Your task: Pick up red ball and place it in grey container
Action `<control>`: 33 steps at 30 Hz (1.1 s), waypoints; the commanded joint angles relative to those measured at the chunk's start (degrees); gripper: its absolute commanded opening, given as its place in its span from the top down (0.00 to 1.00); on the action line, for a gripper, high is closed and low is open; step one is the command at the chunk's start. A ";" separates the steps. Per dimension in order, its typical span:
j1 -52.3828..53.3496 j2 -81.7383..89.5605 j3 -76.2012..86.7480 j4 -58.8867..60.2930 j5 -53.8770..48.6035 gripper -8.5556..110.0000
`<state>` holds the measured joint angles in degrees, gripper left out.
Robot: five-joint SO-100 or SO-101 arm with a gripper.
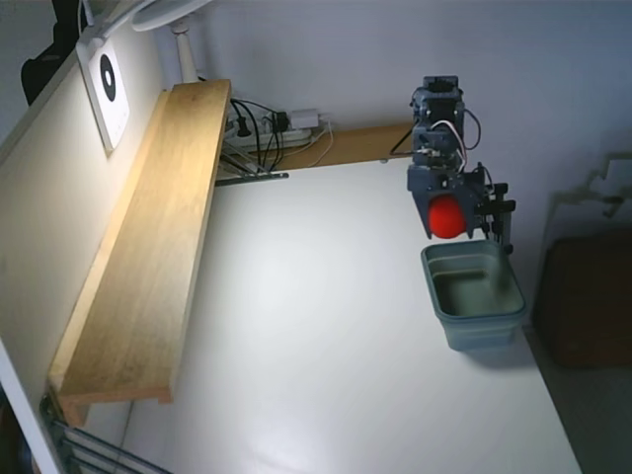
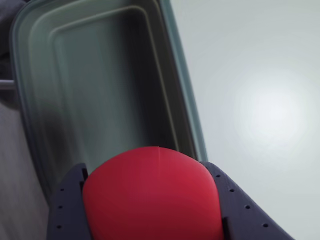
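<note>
Fixed view, looking down on a white worktop [image 1: 326,326]. Along the left side, a long light-wood shelf [image 1: 148,257] against a pale wall. At the far edge, a white power strip [image 1: 296,121] with black and white cables [image 1: 259,133]. On the right, a dark blue robot arm [image 1: 439,133] reaching down from the far edge. Fingers [image 1: 446,222] clamped on the red ball [image 1: 446,216], with the ball held in the air just above the far rim of the grey container [image 1: 474,296]. Container standing upright on the worktop near its right edge, rectangular with rounded corners, nothing visible inside. Ball apparently clear of the container, with no contact seen between them.

Wrist view, looking down past the fingers [image 2: 152,200]. Red ball [image 2: 152,195] filling the lower middle, pressed on the left and right by two dark blue fingertips [image 2: 67,210] dotted with small holes. Fingers open only as wide as the ball. Directly beyond the ball, the open grey container [image 2: 185,100], its thick rim and bare floor in view. To the right, plain white worktop [image 2: 260,100] with a soft bright glare.
</note>
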<state>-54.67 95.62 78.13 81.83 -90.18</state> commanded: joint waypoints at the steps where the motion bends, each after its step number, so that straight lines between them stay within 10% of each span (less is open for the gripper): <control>1: -3.06 1.13 -2.57 -0.63 0.18 0.73; 33: -3.06 -19.01 -24.02 0.68 0.18 0.61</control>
<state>-56.60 75.50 56.95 81.65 -90.18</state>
